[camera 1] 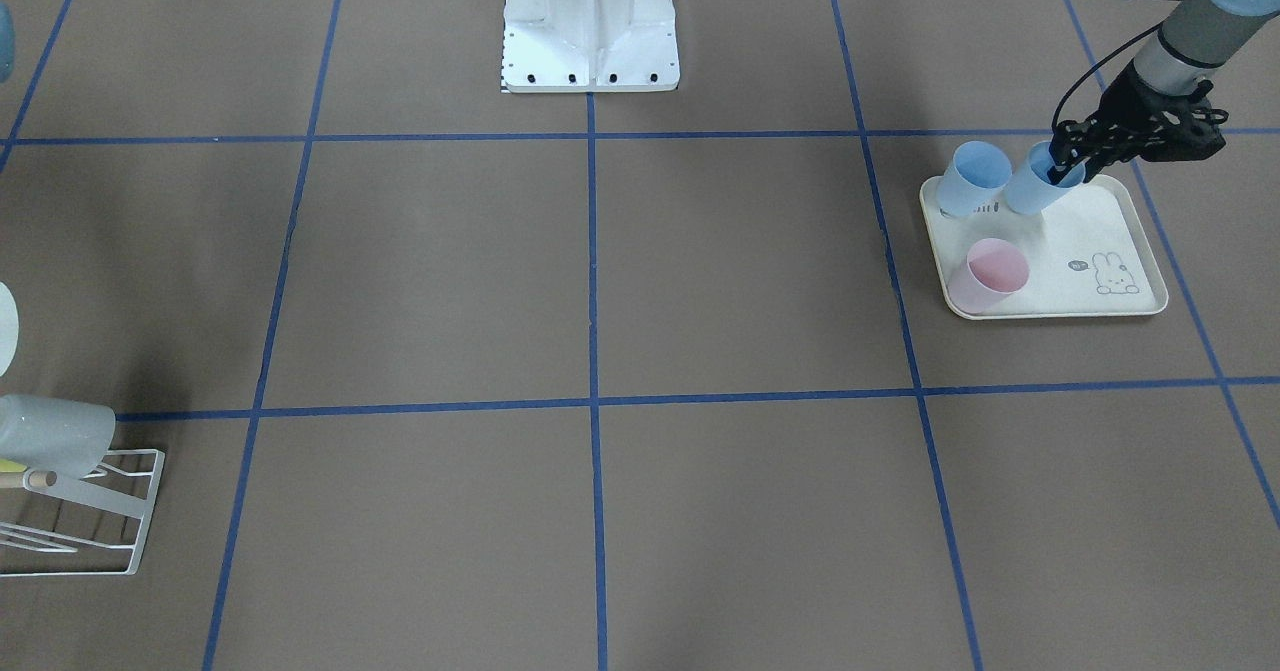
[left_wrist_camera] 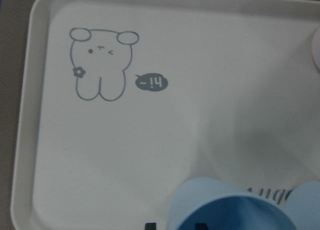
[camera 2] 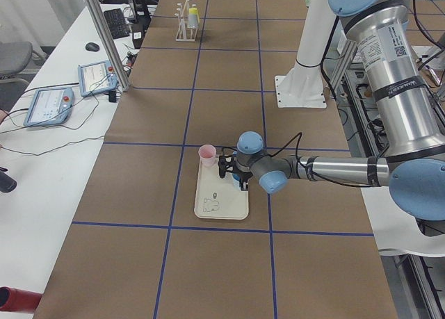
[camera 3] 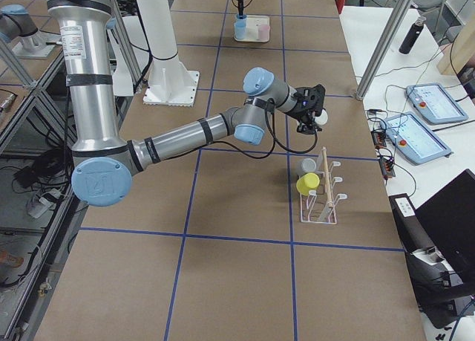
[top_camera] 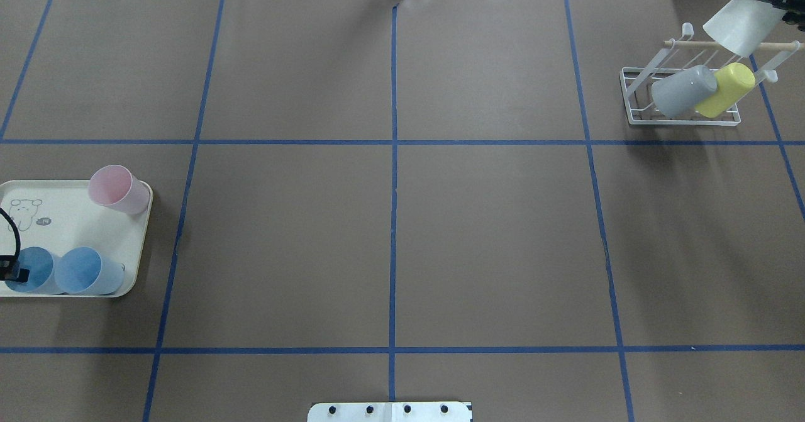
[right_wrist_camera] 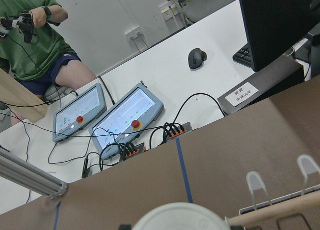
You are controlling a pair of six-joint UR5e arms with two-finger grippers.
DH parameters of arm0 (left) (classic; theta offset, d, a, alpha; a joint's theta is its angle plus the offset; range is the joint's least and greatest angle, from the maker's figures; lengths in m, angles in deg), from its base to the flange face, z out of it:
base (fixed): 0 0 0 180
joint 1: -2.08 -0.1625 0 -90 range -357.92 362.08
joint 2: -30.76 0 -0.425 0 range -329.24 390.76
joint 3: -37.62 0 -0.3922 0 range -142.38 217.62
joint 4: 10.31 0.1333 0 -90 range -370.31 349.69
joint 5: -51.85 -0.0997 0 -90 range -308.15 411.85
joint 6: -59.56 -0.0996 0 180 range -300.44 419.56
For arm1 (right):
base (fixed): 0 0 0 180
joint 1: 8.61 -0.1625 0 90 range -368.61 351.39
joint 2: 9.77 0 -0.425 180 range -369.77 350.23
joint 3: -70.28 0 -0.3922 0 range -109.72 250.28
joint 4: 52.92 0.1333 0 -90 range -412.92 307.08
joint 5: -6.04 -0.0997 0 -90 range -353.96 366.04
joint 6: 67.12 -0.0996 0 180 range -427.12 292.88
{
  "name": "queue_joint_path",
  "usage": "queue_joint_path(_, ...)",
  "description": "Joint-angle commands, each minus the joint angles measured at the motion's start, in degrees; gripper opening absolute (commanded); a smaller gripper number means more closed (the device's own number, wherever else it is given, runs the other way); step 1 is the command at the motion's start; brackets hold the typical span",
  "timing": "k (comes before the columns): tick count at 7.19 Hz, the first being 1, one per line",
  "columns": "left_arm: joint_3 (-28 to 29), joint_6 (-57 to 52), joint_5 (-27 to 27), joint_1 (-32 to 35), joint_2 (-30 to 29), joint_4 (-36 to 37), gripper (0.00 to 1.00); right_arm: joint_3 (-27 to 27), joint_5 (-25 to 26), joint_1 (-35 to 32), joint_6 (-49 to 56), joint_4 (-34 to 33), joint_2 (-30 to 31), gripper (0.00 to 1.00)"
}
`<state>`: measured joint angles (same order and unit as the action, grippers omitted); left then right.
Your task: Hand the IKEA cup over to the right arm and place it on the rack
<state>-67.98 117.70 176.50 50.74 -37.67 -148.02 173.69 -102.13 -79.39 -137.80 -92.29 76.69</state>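
Front-facing, tray: At the right of the frame the cream tray [camera 1: 1100, 241] sits on the counter [camera 1: 750, 271] with a pink cup [camera 1: 990, 273], a blue cup [camera 1: 972, 179] and a second blue cup [camera 1: 1035, 191]. The left arm [camera 1: 1190, 36] comes in from the upper right corner. The left jaws straddle the second blue cup's rim, one tip inside. We cannot tell whether they are pinching it.

Front-facing, rack: In the lower left corner the rack [camera 1: 120, 511] carries a grey cup [camera 1: 55, 434].

Overhead, white cup: In the upper right corner the white cup [top_camera: 741, 27] hangs tilted in the right jaws, which are clenched on its upper end. It hangs over the rack's dowel [top_camera: 692, 43]. A yellow cup [top_camera: 726, 88] lies beside the grey cup on the prongs.

Left side, tray: The left arm reaches low to the tray at mid frame, and its hand hides most of the second blue cup.

Right side, white cup: The right arm [camera 3: 185, 133] holds the white cup in the air, above the rack in the frame. We judge it is not yet on a prong.

Left wrist, cup rim: The second blue cup's rim fills the bottom edge, with the tray's rabbit print [left_wrist_camera: 100, 64] at upper left.

Right wrist, dowel: The white cup's round end shows at the bottom edge and the dowel at lower right.

Handling: We judge these cups to be light, stiff, smooth plastic that is tapered and apt to slip. We would take them by the wall at the rim, firmly but without crushing.
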Motion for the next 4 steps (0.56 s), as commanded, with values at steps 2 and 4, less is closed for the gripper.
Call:
queue_joint_path(2, -3.6, -4.8, 6.2, 12.9, 2.3, 0.0, 0.0, -2.4, 0.1, -1.5, 6.8, 0.1, 4.1, 0.0)
queue_joint_path(4, -4.6, -7.7, 8.6, 20.7, 2.3, 0.2, 0.0, -4.4, 0.0, -3.7, 12.6, 0.1, 6.1, 0.0)
